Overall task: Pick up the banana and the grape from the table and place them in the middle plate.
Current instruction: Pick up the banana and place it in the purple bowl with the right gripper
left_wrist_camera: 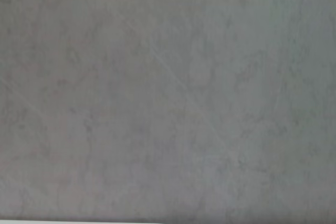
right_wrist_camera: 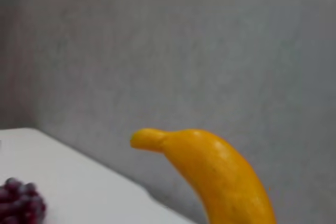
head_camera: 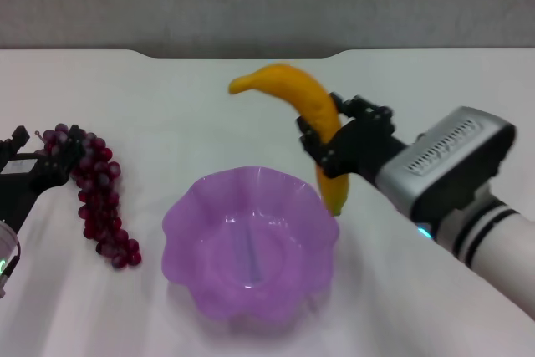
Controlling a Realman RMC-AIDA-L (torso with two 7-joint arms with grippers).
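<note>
Head view shows the right pincer point(head_camera: 330, 144) clamped around the middle of the banana point(head_camera: 305, 106), which is lifted clear of the table point(head_camera: 418, 81). The fruit stands nearly upright in the grip: its stem end arches up and to the left, and its lower tip hangs just beyond the far right rim of the purple scalloped plate point(head_camera: 251, 244). It is not yet over the bowl's hollow, so I judge the banana as picked up but not yet placed.

The plate holds nothing at this moment; only its translucent purple floor shows.

The grape bunch point(head_camera: 99, 194) lies on the table to the left of the plate, apart from its rim, stretching from far to near. The left pincer point(head_camera: 29, 173) hovers high above the table, only overlapping the far end of that bunch in the head view. Its fingers are open, not closed on the stem. The bunch rests flat on the table, so it appears not yet lifted.

Right wrist view confirms the banana point(right_wrist_camera: 220, 177) held high against the grey wall, with a few grapes point(right_wrist_camera: 21, 203) low at the corner on the white table. The left wrist view shows only a blank grey surface.

By my reading, both placements remain: the banana needs carrying left and nearer over the plate and releasing, and the grapes need lifting and carrying right into it.
</note>
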